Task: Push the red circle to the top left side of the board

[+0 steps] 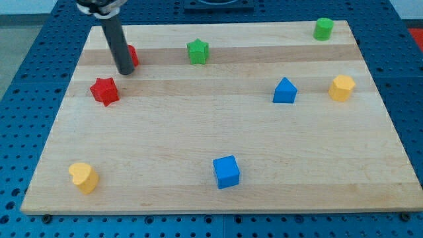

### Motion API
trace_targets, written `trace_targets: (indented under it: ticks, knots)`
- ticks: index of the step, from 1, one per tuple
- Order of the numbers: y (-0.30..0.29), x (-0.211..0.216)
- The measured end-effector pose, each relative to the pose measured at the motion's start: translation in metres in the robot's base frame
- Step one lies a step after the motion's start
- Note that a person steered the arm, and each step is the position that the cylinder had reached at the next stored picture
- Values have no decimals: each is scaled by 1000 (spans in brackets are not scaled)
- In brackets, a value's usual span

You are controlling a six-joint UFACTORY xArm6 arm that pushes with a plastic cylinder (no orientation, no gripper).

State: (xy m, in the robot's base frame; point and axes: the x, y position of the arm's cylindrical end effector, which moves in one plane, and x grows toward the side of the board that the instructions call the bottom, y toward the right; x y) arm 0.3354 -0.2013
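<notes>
The red circle sits near the board's top left and is mostly hidden behind my rod; only its right edge shows. My tip rests on the board right against the circle's lower left side. A red star lies just below and to the left of the tip, apart from it.
A green star lies at top centre and a green cylinder at top right. A blue triangular block and a yellow hexagon sit at the right. A yellow heart is at bottom left, a blue cube at bottom centre.
</notes>
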Motion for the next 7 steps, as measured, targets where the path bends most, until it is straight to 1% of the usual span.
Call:
trace_targets:
  ticks: [2,5,6,7]
  knots:
    - [1,-20]
    - [1,-66]
    - [4,-72]
    - [33,-72]
